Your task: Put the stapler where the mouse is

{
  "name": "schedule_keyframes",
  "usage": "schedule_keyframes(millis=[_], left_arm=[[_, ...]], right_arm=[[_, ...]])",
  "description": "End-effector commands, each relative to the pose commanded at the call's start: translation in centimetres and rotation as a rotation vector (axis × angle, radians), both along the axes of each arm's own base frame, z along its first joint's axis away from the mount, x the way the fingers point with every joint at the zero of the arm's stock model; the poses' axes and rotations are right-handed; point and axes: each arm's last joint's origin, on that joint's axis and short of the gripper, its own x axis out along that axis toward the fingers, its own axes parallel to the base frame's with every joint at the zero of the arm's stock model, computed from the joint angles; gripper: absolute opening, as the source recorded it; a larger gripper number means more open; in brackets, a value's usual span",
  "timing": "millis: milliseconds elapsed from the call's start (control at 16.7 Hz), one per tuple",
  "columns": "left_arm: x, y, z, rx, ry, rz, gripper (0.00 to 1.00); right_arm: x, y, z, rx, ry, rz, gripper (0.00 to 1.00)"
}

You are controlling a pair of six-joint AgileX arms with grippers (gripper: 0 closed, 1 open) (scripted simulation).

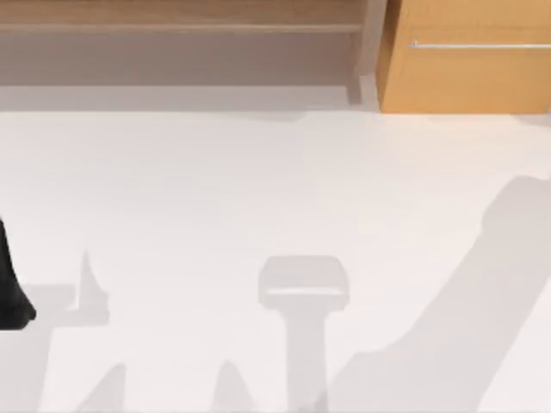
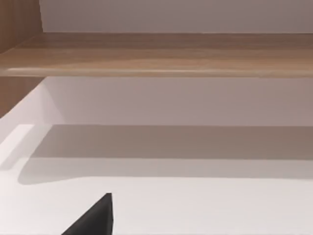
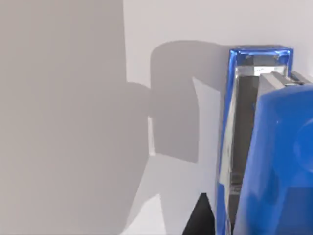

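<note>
The bright blue stapler (image 3: 264,147) looms close in the right wrist view, over the white table, its silver metal strip showing along one side. A dark part of my right gripper (image 3: 198,218) sits just beside it; whether it holds the stapler is unclear. The mouse is out of view. My left arm (image 1: 10,284) is a black shape at the table's far left edge, and a dark tip of my left gripper (image 2: 95,218) hovers over bare tabletop.
A wooden shelf (image 1: 181,26) runs along the back of the white table (image 1: 258,189), with a wooden cabinet (image 1: 465,60) with a metal handle at the back right. Arm shadows fall across the table's front and right.
</note>
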Motion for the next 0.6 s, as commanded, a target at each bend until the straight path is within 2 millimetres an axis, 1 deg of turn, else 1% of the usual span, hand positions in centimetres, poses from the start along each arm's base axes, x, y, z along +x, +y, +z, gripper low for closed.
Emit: schedule_keyframes(millis=[240,300,600], left_arm=[[0.0,0.0,0.0,0.0,0.0,0.0,1.0],[0.0,0.0,0.0,0.0,0.0,0.0,1.0],[0.0,0.0,0.0,0.0,0.0,0.0,1.0]], right_arm=[[0.0,0.0,0.0,0.0,0.0,0.0,0.98],[0.0,0.0,0.0,0.0,0.0,0.0,1.0],[0.0,0.0,0.0,0.0,0.0,0.0,1.0]])
